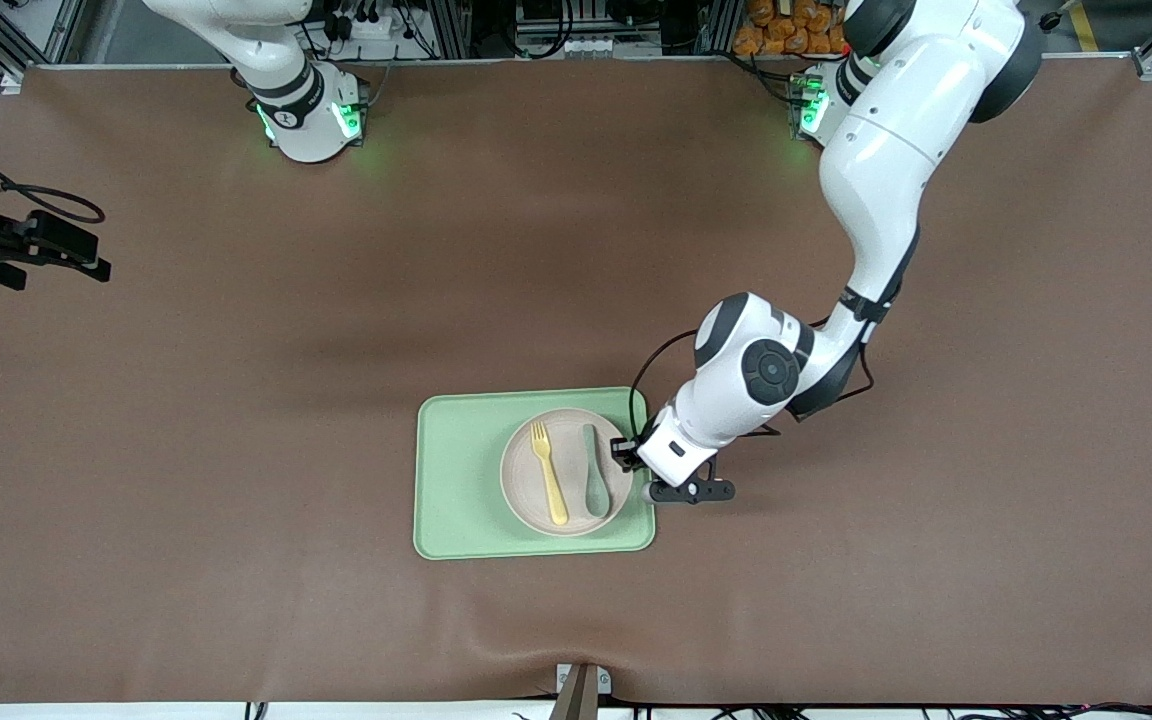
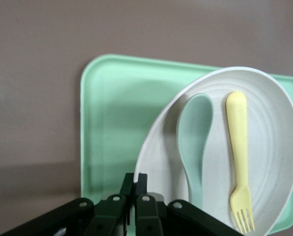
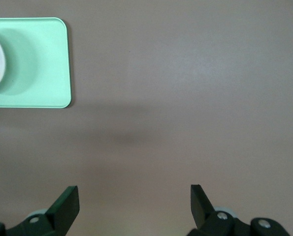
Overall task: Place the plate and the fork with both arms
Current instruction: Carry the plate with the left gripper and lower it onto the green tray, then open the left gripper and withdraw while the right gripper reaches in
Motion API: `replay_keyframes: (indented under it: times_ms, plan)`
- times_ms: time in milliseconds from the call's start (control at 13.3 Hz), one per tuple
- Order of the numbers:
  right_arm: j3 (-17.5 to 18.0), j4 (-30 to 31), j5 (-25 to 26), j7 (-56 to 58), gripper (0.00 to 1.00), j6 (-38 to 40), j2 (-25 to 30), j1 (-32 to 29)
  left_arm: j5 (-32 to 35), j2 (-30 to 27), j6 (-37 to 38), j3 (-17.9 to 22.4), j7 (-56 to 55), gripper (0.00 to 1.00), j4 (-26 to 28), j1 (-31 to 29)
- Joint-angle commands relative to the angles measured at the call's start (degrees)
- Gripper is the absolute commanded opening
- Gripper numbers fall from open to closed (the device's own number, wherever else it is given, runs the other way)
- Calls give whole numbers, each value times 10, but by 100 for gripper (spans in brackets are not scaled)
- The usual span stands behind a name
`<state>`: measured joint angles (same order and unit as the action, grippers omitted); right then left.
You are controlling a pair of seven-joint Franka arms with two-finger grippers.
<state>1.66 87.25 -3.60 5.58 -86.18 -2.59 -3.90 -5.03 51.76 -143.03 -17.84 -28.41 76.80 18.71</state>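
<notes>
Plate-lowering step: I'm holding left gripper [image 2: 135, 189], jaws pinched on rim of round pale beige-pink matte plate [image 1: 566, 470], w/ small pale yellow plastic fork [image 1: 548, 470] on it, in the air above rectangular light green tray [image 1: 456, 470]. Right gripper [image 3: 135, 204] is waiting wide open, empty, over bare table. Next: lower plate onto tray, let go.

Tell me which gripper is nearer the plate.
Left. The left gripper is shut on the plate at its rim; the right gripper waits open over bare table, away from the tray.

My right gripper [image 3: 134, 206] is sitting cut off at the front view's edge; my left wrist is hiding the plate [image 1: 536, 500] rim it's pinching.
</notes>
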Motion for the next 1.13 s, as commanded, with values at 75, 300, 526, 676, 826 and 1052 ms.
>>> replay_keyframes:
  times_ms: [75,300,526,676,826,1052]
  plan:
    - [4,-6,-17,6,100,1,-5,-9,-7,31,-9,5,6,0,-22,23]
    - [4,-6,-19,8,100,0,-7,-8,-5,38,-13,6,5,0,-21,23]
    - [4,-6,-22,3,100,-3,-8,-12,-7,38,-22,6,-5,25,-20,20]
    - [3,-6,-19,3,100,-4,-14,-8,-3,25,-23,6,-3,100,-18,15]
    - [4,-7,-22,2,100,-9,-30,-4,-1,-16,-16,6,-2,100,-1,-3]
    - [5,-6,-46,1,100,-10,-46,13,0,-95,70,6,-1,100,1,-41]
